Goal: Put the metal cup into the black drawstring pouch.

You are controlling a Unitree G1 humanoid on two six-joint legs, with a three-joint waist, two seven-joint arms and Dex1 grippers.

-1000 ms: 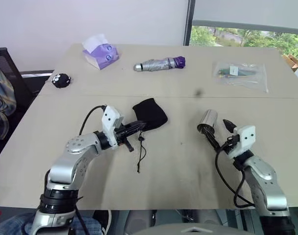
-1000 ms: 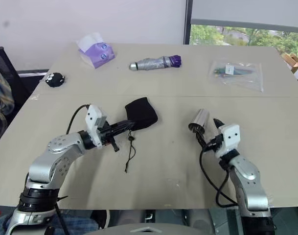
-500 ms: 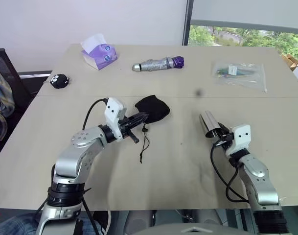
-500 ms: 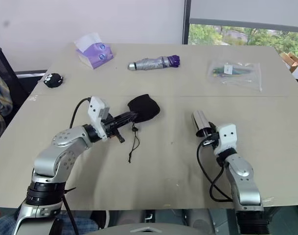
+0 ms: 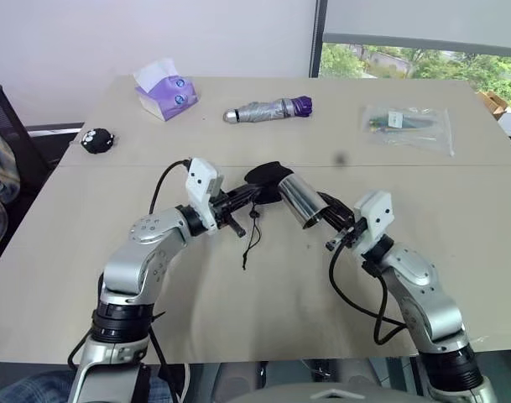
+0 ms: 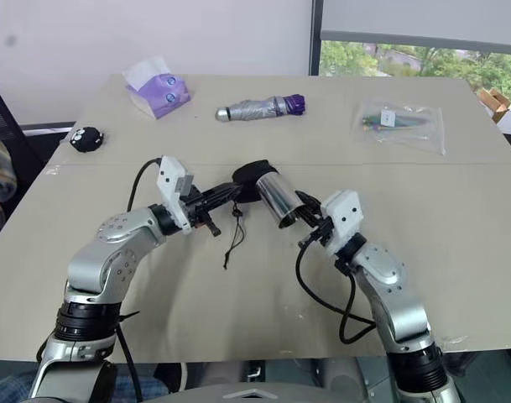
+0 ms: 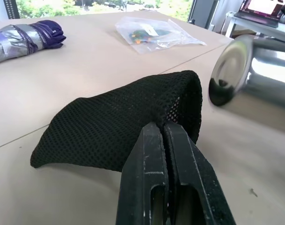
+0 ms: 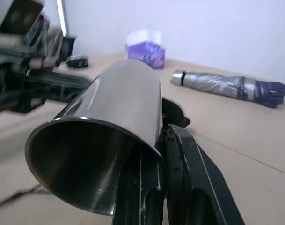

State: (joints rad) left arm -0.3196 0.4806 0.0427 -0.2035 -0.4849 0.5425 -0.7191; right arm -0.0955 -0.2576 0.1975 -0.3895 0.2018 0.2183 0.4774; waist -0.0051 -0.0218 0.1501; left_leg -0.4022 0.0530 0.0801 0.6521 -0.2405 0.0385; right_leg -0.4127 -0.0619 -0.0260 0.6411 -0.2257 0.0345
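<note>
L end effector [image 5: 257, 193] clamps black mesh drawstring pouch [image 7: 123, 126] rim, R end effector [image 5: 326, 210] clamps shiny steel cup [image 5: 299, 199] by its lip, cup beside pouch mouth; insertion left.

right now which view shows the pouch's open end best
The left wrist view: the black drawstring pouch is seen up close, its open rim pinched shut-side in the left end effector. In the head views it is small and partly hidden behind the metal cup. The right wrist view shows just a sliver.
</note>
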